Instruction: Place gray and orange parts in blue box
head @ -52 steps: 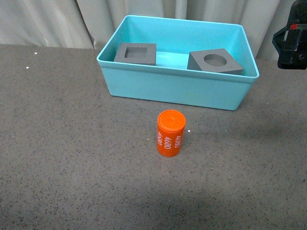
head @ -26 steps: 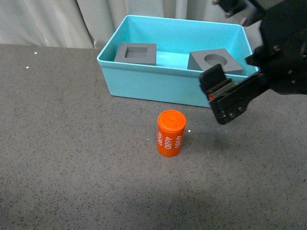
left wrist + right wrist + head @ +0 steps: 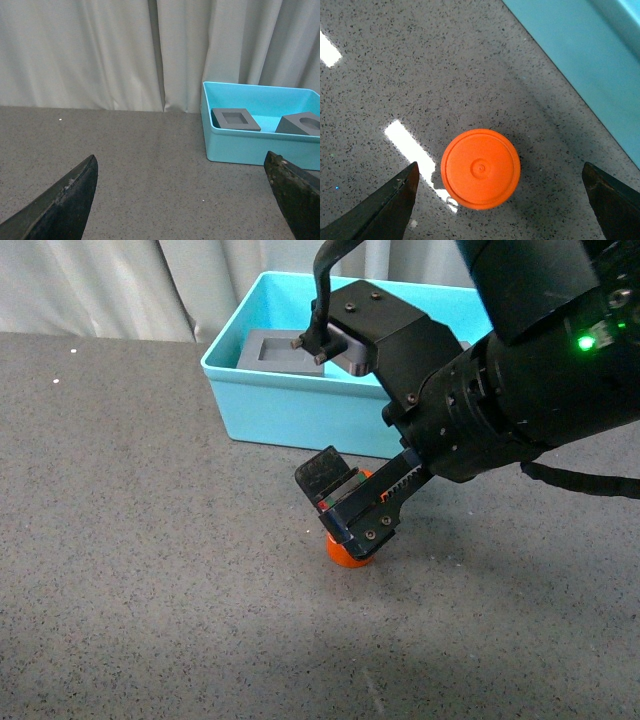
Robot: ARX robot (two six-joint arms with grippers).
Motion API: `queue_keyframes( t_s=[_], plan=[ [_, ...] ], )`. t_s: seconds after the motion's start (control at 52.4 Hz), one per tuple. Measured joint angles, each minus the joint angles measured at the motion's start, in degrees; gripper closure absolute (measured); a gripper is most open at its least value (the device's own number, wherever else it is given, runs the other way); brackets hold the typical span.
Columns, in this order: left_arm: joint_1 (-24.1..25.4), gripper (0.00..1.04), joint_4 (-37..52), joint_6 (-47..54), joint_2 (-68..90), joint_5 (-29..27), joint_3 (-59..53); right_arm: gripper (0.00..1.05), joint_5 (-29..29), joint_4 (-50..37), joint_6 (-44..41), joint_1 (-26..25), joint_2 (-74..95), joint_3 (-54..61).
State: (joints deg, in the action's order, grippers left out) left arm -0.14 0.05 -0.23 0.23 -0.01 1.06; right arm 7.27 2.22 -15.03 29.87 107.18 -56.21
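Right gripper (image 3: 345,510) is hovering over orange cylinder (image 3: 480,169), pincer spread wide (not touching), near blue box (image 3: 290,410) at bench's (image 3: 150,540) far edge.

A: What does the right arm (image 3: 520,370) look like?
B: It is bulky and matte black. A small green light (image 3: 583,342) glows on its casing, a black cable (image 3: 322,280) loops off the top, and a silvery knob (image 3: 340,340) sits near small screws.
A: And the hands?
B: The right hand (image 3: 345,508) is black with a red fleck and a toothed rail. The left hand (image 3: 180,165) has dark wedge fingers (image 3: 65,200), scuffed pale along the edges.
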Motion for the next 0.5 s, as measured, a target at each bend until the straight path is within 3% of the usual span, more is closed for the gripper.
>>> queue_keyframes(
  t_s=[0.401,0.496],
  plan=[
    [0.00,0.07,-0.02,0.00,0.00,0.00,0.00,0.10,-0.96,6.19,2.38,1.57,9.22,-7.85],
    [0.00,0.07,-0.02,0.00,0.00,0.00,0.00,0.24,-1.36,6.62,2.82,1.55,10.54,-8.37]
  ],
)
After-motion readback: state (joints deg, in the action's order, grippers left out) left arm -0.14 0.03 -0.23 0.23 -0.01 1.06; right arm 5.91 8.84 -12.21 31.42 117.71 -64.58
